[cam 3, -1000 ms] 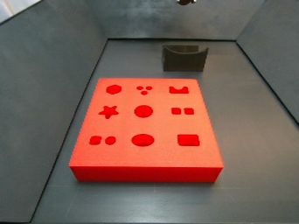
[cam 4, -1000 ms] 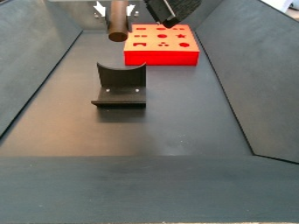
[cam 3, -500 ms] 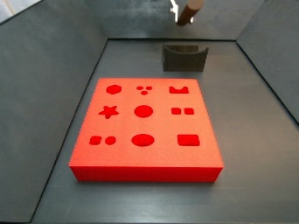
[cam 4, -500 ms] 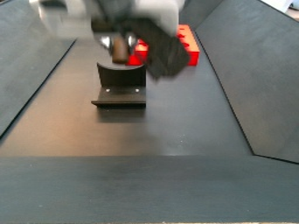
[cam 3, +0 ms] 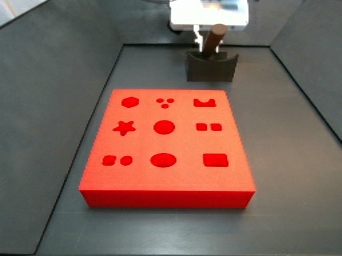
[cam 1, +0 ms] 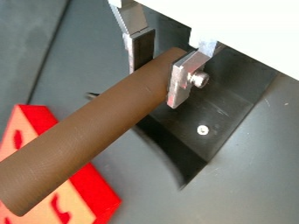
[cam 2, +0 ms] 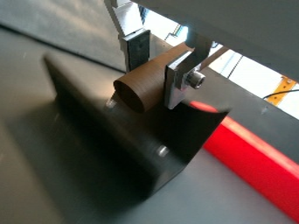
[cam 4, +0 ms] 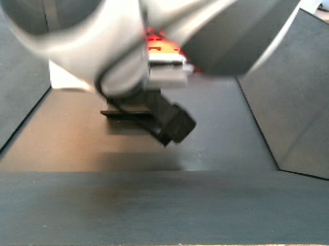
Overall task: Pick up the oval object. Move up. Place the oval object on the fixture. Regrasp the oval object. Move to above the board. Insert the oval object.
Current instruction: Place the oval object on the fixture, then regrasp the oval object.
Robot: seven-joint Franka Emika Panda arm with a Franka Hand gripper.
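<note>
Wrist views, item one: gripper [cam 1: 163,59], two flat silver fingers [cam 1: 187,74] with dark pads closed around the lower end of the oval object [cam 1: 87,140], a brown rounded peg. Its long axis runs away from the jaws, free end reaching out over a corner of the red board [cam 1: 52,175] as seen from this camera. The dark fixture [cam 1: 205,140] lies directly beneath, its plate and screw visible.

Wrist views, item two: same grip, fingers [cam 2: 181,74] clamped either side of the peg [cam 2: 146,83], whose rounded end face points toward the camera. The fixture's upright wall [cam 2: 100,118] stands just below the peg; whether peg and fixture touch cannot be told. A strip of board [cam 2: 251,157] shows beyond.

Side view, item three: gripper [cam 3: 209,22] at the far end of the enclosure, directly above the fixture [cam 3: 211,66]. The peg [cam 3: 210,40] slants up from the jaws toward the camera, lower end at the notch. The board [cam 3: 167,190] sits well apart, nearer the camera, with no peg in any cut-out.

Side view, item four: blurred arm [cam 4: 141,48] fills the frame and hides the gripper and peg; only the fixture's base [cam 4: 126,115] and a sliver of board [cam 4: 161,43] show.

Step judged in hand: placing the oval object on the fixture. Next move likely calls for seating the peg in the notch, then opening the jaws for a regrasp.
</note>
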